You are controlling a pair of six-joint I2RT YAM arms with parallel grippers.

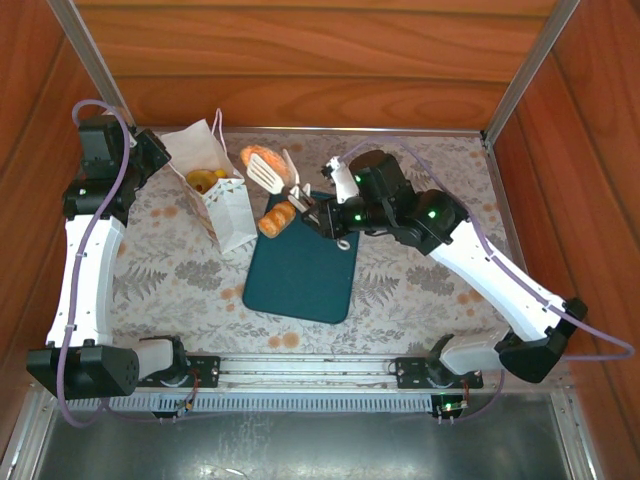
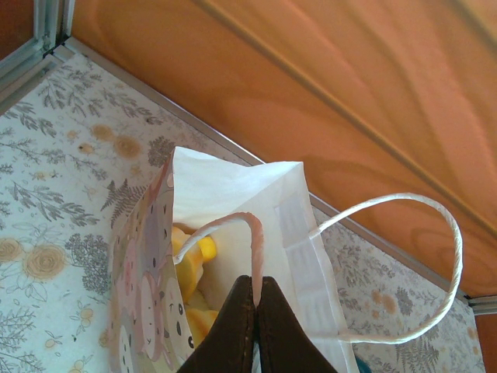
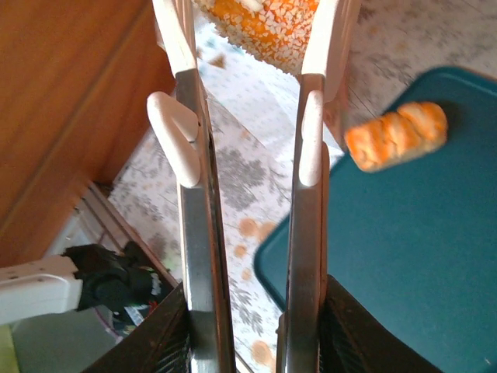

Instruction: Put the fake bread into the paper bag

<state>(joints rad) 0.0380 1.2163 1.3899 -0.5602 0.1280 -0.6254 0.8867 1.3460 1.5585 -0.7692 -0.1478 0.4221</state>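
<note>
Two arms work at the far end of the worktop (image 1: pixel 420 290). The left arm (image 1: pixel 85 250) runs straight up the left side and bends inward at the wrist, bringing the left claw (image 1: pixel 158 152) to the top of the paper bag (image 1: pixel 228 215). In the left wrist view, its dark fingers (image 2: pixel 233 334) are pressed together over the bag's opening, pinching one cord handle (image 2: pixel 252 241). The bag stands open, with yellow-orange pieces of fake bread (image 2: pixel 194 260) lying inside.

The right arm (image 1: pixel 490 270) reaches diagonally from the near right corner, its elbow raised and its wrist turned towards the bag. The right claw (image 1: pixel 322 210) is clamped on a pair of tongs (image 3: pixel 198 194) with metal arms and white tips. A seeded bun (image 3: pixel 264 23) lies between those tips, just beside the bag. Whether it is squeezed or only framed by them cannot be told.

A ridged roll (image 1: pixel 277 220) rests on the far left corner of the dark teal tray (image 1: pixel 300 270), near the foot of the bag.
</note>
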